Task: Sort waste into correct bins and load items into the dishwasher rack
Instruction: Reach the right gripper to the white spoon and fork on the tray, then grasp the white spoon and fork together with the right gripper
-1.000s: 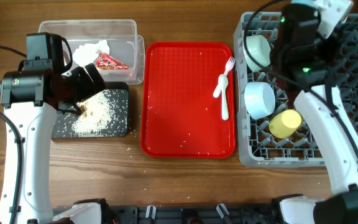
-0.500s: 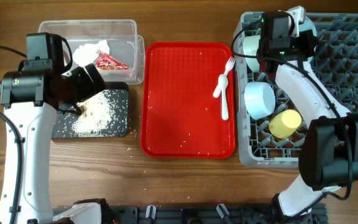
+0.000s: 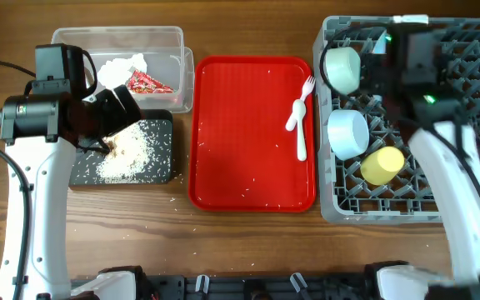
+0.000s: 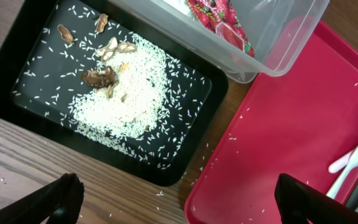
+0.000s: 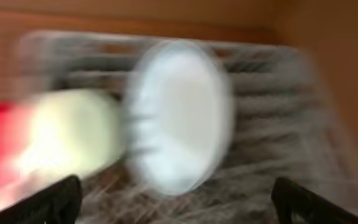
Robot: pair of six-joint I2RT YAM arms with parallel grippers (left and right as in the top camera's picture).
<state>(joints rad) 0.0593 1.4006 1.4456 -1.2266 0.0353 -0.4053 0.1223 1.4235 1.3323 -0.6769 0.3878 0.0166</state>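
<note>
Clearly, left jaws gape above the black tray (image 4: 194,134), right jaws before a pale blue bowl (image 5: 180,118).

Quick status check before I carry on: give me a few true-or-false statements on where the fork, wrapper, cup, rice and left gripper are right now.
1. The fork lies on the red tray. True.
2. The wrapper is in the black tray. False: it is in the tub.
3. The cup sits in the rack. True.
4. The black tray is bare. False: it holds a heap of rice.
5. The left gripper holds the napkin. False: its jaws stand open and empty; the napkin is in the tub.
</note>
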